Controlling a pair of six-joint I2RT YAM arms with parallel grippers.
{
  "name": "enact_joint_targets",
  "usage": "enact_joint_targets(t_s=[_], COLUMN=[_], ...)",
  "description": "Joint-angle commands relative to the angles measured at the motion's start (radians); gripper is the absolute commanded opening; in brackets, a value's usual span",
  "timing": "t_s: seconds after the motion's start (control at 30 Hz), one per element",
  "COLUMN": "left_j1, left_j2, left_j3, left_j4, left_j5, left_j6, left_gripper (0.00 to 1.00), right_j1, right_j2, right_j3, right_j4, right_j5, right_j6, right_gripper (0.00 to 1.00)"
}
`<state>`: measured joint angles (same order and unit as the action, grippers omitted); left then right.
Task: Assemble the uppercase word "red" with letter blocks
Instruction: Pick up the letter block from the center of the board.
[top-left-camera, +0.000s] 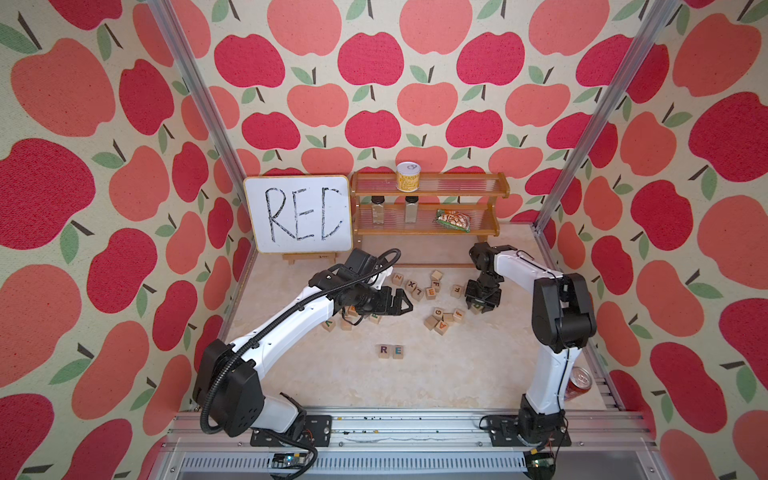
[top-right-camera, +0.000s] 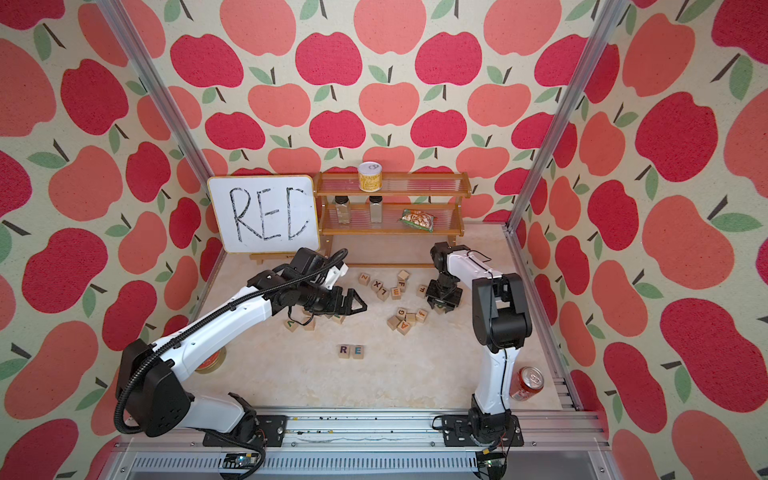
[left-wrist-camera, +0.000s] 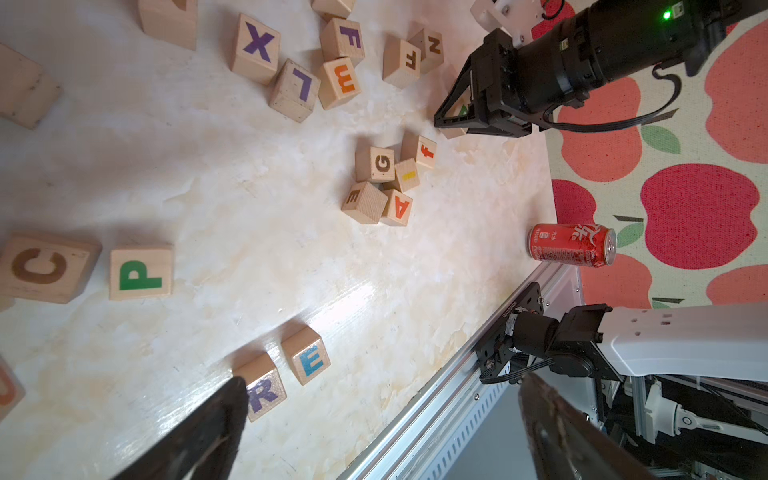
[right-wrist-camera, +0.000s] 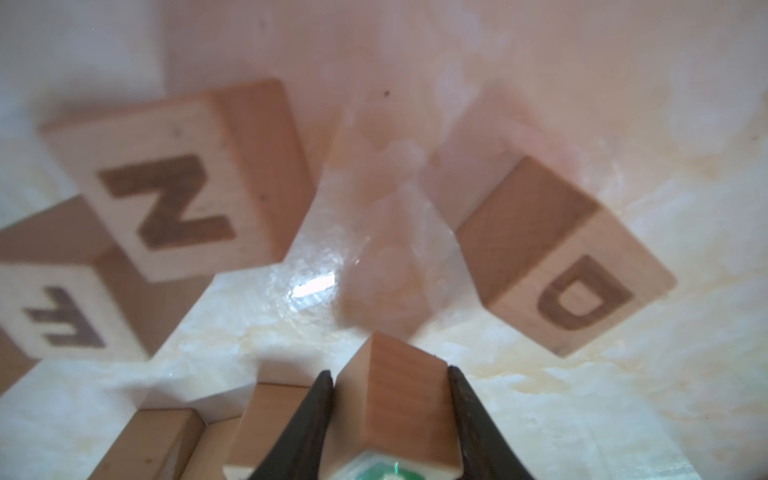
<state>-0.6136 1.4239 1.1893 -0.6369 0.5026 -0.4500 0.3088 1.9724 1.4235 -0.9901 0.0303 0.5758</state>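
The right hand (top-left-camera: 481, 305) points down at the desk (top-left-camera: 415, 382) and is clamped on a green-lettered block (right-wrist-camera: 399, 411). In the right wrist view its two black fingers (right-wrist-camera: 311, 419) press on opposite wooden sides of the cube. Only a scrap of green print shows on the face nearest the camera, too little to read the letter. Whether the cube is clear of the desk I cannot tell. Just beyond the fingertips lie a brown D cube (right-wrist-camera: 582, 299) on one side and a brown N cube (right-wrist-camera: 178, 199) on the other, both apart from the held one.

The left hand (top-left-camera: 406, 302) hangs above the desk with its jaws wide apart and nothing between them, its tips aimed toward the right hand. Between the two hands, slightly toward the arm bases, sits a huddle of loose cubes (top-left-camera: 442, 318) showing G, f and A.

The R block (top-left-camera: 384, 350) and the E block (top-left-camera: 397, 350) stand side by side with a narrow gap between them, with R on the robot's left. They are on the desk, well to the base side of both hands and closer to the left hand. In the left wrist view one left finger (left-wrist-camera: 208, 432) overlaps the R block's corner, but both top views show that hand well off from it.
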Motion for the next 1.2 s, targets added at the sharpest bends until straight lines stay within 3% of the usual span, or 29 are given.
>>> enact_joint_targets(t_s=[0.0, 0.4, 1.17], left_j1=[-0.004, -0.004, -0.004], left_j2=[-0.040, -0.128, -0.288], left_j3=[-0.022, -0.077, -0.161], left_j4=[-0.015, -0.044, -0.094], left_j5=[-0.004, 0.004, -0.003], left_j6=[0.015, 0.015, -0.012], left_gripper=[0.99, 0.99, 0.99], right_j1=[0.035, 0.093, 0.321], right_j2=[-0.038, -0.104, -0.215], right_j3=[-0.003, -0.021, -0.070], right_j4=[-0.057, -0.113, -0.070], right_j5=[0.039, 0.097, -0.026], right_j6=[-0.137, -0.293, -0.305], right_gripper=[0.31, 0.31, 0.30])
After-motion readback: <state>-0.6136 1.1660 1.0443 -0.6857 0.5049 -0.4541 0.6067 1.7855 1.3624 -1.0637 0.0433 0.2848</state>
